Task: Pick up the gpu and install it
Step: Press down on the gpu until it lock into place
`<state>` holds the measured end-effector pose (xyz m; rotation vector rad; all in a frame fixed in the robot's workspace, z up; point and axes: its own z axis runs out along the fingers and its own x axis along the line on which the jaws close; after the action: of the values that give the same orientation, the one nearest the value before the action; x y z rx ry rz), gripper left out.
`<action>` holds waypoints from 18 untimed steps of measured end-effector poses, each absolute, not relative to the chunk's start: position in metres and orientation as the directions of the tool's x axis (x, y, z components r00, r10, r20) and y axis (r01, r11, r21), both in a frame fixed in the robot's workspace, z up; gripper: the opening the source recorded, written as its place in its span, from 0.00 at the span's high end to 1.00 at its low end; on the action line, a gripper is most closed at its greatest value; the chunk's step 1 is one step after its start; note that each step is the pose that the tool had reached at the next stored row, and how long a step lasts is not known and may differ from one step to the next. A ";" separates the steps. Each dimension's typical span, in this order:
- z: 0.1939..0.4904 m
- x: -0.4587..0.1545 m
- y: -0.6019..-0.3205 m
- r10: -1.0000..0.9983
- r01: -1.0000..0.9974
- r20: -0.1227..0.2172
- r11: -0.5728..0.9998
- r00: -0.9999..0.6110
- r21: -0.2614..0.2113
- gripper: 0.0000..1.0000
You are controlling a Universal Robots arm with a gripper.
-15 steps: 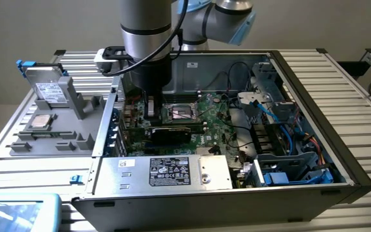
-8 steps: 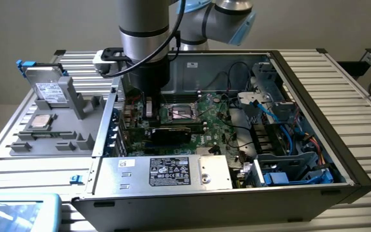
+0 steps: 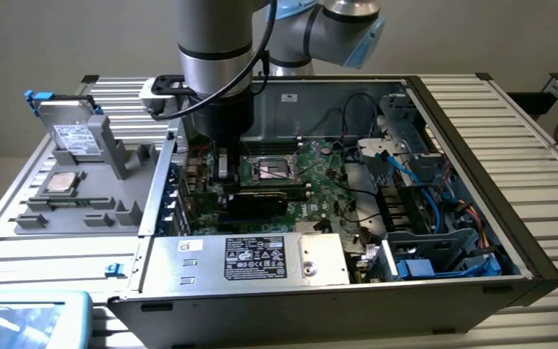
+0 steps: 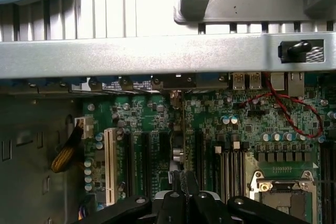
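One arm, install step under way.
Gripper [image 4: 184,195] shut on nothing, lower centre of frame, over motherboard [image 4: 236,129] slots; gpu already in its slot.

I cannot read a single word or number here. The black label [image 3: 253,256] on the silver power supply box [image 3: 320,259] at the front of the computer case [image 3: 511,240] carries rows of white print and small marks, all too fine for me to make out. A small white sticker [image 3: 192,246] sits beside it on the same box, equally unreadable. The white label [image 3: 72,138] on the silver hard drive [image 3: 63,125] standing in the grey holder [image 3: 114,182] shows only faint grey lines. Nothing on the green board [image 4: 220,129] reads either.
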<state>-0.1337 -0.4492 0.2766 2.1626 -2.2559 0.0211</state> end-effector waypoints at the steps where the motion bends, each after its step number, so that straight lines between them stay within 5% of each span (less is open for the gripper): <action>1: 0.276 -0.134 -0.449 -0.999 -0.999 0.021 0.043 -0.042 0.002 0.88; 18: 0.266 -0.136 -0.449 -0.999 -0.999 0.021 0.050 -0.050 0.002 0.88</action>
<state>-0.1357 -0.4492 0.2663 2.1539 -2.2640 0.0208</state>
